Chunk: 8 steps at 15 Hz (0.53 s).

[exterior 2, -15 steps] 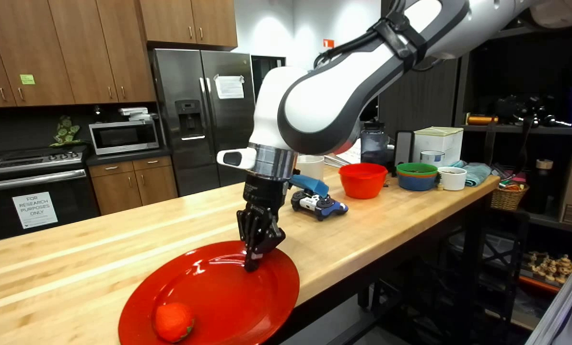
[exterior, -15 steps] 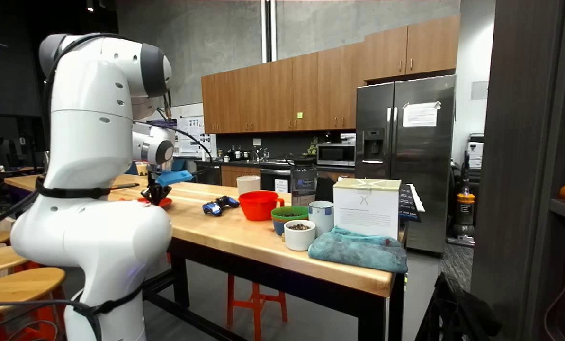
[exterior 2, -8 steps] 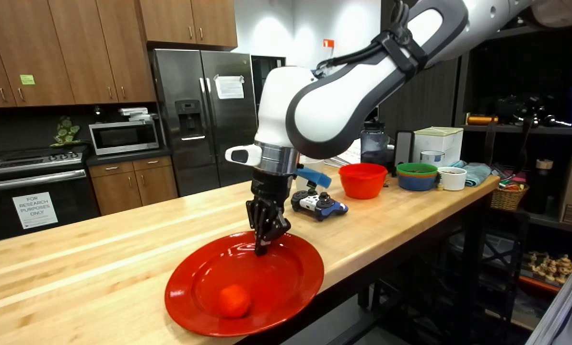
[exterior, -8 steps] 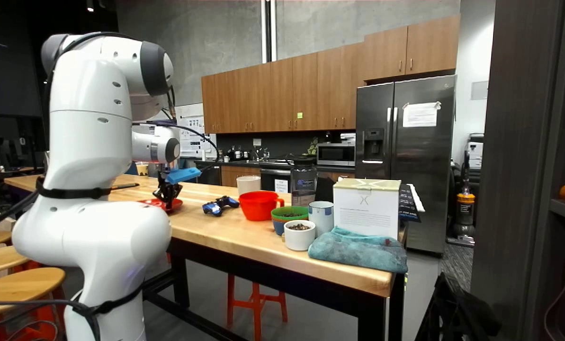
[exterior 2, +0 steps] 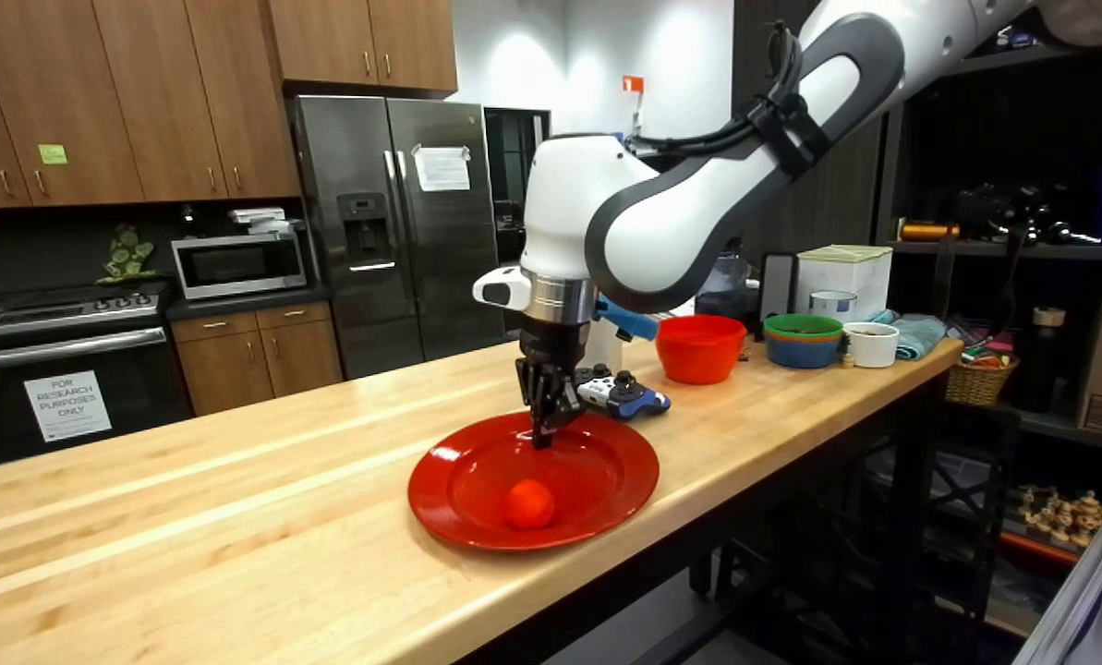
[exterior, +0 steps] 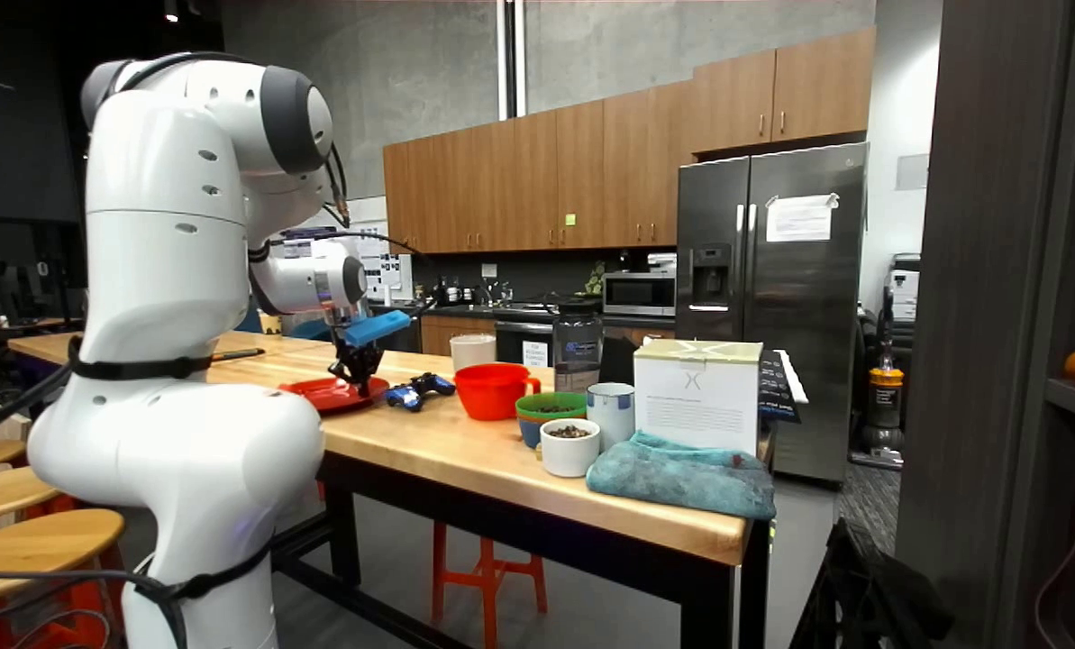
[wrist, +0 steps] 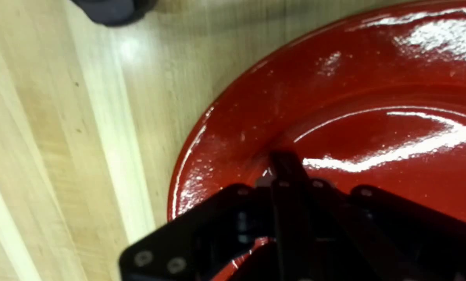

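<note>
My gripper (exterior 2: 543, 440) is shut, with its fingers together and pointing down. It holds nothing that I can see. Its tips are at the inner far side of the red plate (exterior 2: 458, 494), seemingly touching it. In the wrist view the dark fingertips (wrist: 286, 159) lie over the inner slope of the plate (wrist: 252, 117). A round red-orange fruit (exterior 2: 529, 504) sits on the plate, on the opposite side from the gripper. In an exterior view the gripper (exterior: 362, 391) stands over the plate (exterior: 321, 394); the fruit shows there but not in the wrist view.
A blue and white game controller (exterior 2: 626, 395) lies close beyond the plate and gripper. Farther along the wooden table (exterior 2: 236, 517) stand a red bowl (exterior 2: 700, 349), stacked green and blue bowls (exterior 2: 803, 342), a white cup (exterior 2: 872, 345), a white box (exterior: 697, 401) and a teal cloth (exterior: 681, 478).
My shut gripper has moved along the table toward the controller and red bowl. The plate has slid with it, carrying the fruit. The bowls and controller have stayed in place.
</note>
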Available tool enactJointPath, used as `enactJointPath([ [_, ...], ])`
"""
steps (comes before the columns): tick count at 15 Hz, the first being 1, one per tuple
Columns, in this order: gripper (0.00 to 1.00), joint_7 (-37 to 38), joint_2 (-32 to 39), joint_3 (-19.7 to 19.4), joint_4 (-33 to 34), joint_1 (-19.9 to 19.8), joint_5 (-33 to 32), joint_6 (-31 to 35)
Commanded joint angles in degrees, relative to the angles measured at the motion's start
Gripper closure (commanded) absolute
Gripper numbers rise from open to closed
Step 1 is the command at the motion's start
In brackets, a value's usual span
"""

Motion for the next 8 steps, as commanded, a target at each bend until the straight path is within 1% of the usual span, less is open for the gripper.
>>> enactJointPath([
  [1,1.00,5.1,-2.7,-1.4,-3.1,-1.0,-4.5,-2.1],
  [8,1.00,13.4,-5.2,-2.5,-5.4,-1.9,-8.6,-6.6],
])
